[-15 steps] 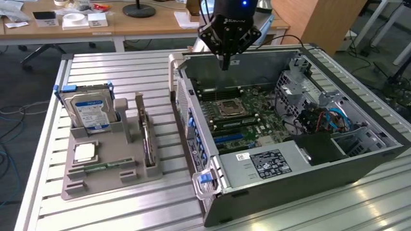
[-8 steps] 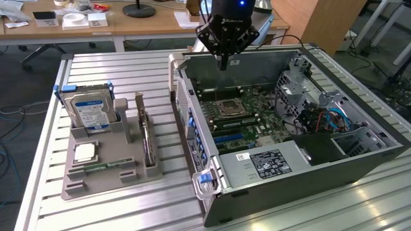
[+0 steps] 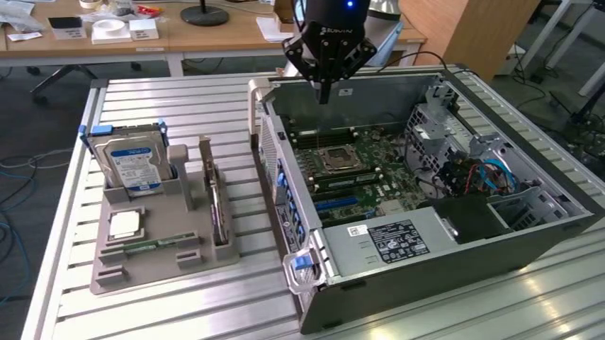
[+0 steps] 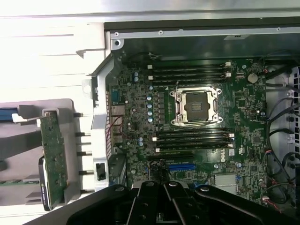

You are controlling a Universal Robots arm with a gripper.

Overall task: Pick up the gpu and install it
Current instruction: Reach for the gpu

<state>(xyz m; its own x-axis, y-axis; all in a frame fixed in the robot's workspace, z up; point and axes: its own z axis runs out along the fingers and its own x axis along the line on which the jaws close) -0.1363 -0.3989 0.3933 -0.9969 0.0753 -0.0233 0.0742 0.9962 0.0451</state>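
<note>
Above the open computer case (image 3: 406,283), toward its far wall in the exterior view, the gripper (image 3: 324,92) hangs with its fingers pressed together and nothing held between them. It points down at the motherboard (image 3: 355,170) without touching it. In the wrist view the closed fingertips (image 4: 157,199) sit over the board's edge near a blue slot (image 4: 181,166), with the empty processor socket (image 4: 197,105) and its rows of memory slots beyond.

The gpu (image 3: 219,209) is well apart from the gripper, outside the case on the exterior view's left. It stands on edge in a narrow slot of the grey holder (image 3: 142,273), just beside the case's side wall, and shows its green board face in the wrist view. The same holder carries the hard drive (image 3: 132,163), upright at its far end, a square processor chip (image 3: 126,223) lying flat, and a memory stick (image 3: 151,246) near it. Holder and case both rest on a slatted metal table (image 3: 189,106)
</note>
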